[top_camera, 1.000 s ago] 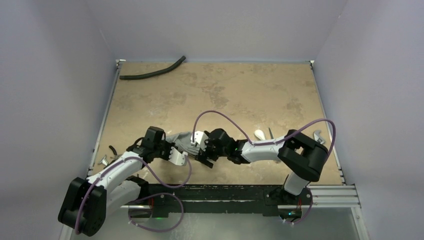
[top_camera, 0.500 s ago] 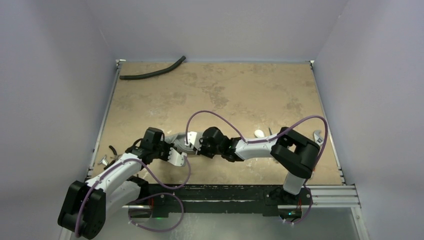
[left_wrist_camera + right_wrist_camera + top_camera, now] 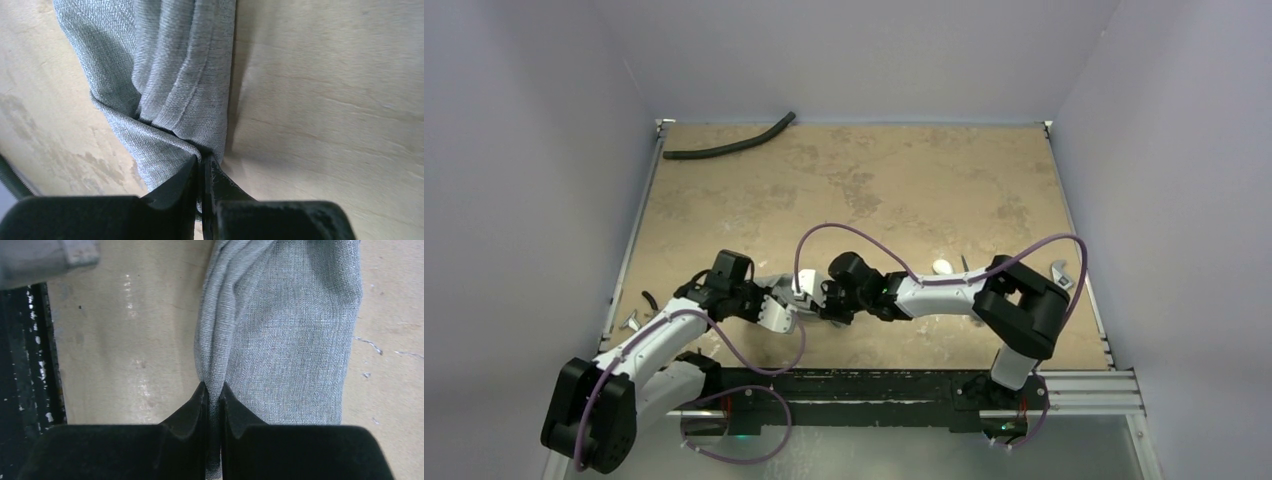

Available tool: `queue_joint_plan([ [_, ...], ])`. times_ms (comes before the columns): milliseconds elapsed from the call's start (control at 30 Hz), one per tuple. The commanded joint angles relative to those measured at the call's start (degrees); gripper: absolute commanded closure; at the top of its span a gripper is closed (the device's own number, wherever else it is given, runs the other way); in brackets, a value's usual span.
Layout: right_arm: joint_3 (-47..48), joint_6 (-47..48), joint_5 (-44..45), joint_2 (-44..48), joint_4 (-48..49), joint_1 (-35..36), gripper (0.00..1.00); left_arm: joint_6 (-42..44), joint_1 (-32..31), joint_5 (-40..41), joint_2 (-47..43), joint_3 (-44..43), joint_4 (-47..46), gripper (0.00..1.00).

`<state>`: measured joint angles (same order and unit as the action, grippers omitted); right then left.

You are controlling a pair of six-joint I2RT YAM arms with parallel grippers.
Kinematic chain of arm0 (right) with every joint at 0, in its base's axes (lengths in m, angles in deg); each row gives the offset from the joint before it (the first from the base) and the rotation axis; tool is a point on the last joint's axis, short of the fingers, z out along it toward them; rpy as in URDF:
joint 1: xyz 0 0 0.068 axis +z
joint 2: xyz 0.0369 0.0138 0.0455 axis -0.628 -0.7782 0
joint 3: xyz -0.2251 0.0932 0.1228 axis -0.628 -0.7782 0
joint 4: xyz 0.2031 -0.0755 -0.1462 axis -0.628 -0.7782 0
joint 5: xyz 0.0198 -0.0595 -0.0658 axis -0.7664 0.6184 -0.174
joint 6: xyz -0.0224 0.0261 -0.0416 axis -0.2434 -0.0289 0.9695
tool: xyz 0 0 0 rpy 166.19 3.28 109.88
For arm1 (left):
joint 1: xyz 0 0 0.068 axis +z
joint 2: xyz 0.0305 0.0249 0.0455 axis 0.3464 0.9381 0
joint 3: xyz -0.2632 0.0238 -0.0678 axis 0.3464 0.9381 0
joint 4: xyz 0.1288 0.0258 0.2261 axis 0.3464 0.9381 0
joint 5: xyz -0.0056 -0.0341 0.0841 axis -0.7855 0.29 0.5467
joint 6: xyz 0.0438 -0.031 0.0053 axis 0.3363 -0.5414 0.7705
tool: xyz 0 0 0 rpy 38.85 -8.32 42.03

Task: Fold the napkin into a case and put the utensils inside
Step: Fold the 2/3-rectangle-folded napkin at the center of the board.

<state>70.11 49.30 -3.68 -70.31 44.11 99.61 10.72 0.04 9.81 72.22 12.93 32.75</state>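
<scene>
You have the grey napkin (image 3: 175, 75) bunched between both claws, near the front middle of the table (image 3: 904, 180).
Your left claw (image 3: 202, 162) pinches a folded corner, and your right claw (image 3: 214, 390) pinches a gathered edge. The white spoon (image 3: 942, 267) lies well apart to the right, and the black hose (image 3: 724, 148) lies at the far left.

Tan, mottled tabletop (image 3: 904, 180), scuffed in places. Plain pale lavender walls (image 3: 854, 50) enclose three sides. Black rail (image 3: 864, 385) runs along the near edge. Light is even.
</scene>
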Motion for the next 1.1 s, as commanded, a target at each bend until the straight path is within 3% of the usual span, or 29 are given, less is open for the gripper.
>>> queue_joint_plan([
  [0, 4.81, -1.14, -6.16, -2.23, -7.27, 0.06, 1.0, -0.01, 0.67, -5.24, -0.27, -3.69, 14.33, 0.94],
  [300, 10.56, -2.2, -12.1, -5.31, -15.77, -1.55, 1.0, 3.23, 0.72, -4.73, -6.37, -1.04, 16.06, 0.92],
  [467, 11.87, -2.06, -13.27, -6.15, -17.0, -1.9, 1.0, 2.49, 0.72, -6.32, -6.2, -4.63, 18.59, 0.77],
  [933, 11.75, -1.59, -14.72, -6.58, -17.46, -2.27, 1.0, 2.26, 0.72, -13.36, -7.54, -14.72, 30.61, 0.72],
  [1067, 10.96, -2.12, -15.27, -6.45, -16.21, -2.31, 1.0, -7.29, 1.36, -14.16, -7.13, -16.19, 25.59, 0.74],
])
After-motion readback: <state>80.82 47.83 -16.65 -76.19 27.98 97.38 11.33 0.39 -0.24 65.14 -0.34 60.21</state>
